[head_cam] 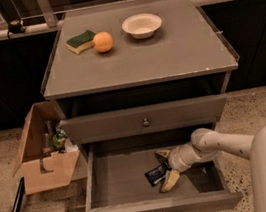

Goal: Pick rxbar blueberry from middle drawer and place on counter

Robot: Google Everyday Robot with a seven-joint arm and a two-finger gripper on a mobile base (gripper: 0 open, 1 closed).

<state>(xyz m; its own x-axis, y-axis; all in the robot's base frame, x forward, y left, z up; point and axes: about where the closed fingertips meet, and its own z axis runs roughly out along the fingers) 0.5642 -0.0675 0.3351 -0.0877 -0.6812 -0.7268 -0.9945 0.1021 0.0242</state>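
The middle drawer [110, 182] is pulled out below the counter [165, 57]. On its floor lies the rxbar blueberry [156, 174], a small dark shiny wrapper, right of centre. My gripper [166, 168] reaches into the drawer from the right on a white arm. It is open, with one pale finger [162, 154] behind the bar and the other finger [170, 181] in front of it. The bar's right end sits between the fingertips and still rests on the drawer floor.
On the counter's far side sit a green-and-yellow sponge [80, 40], an orange [103, 42] and a white bowl [142, 25]. The upper drawer [145, 121] is closed. An open cardboard box [42, 156] with items stands on the floor to the left.
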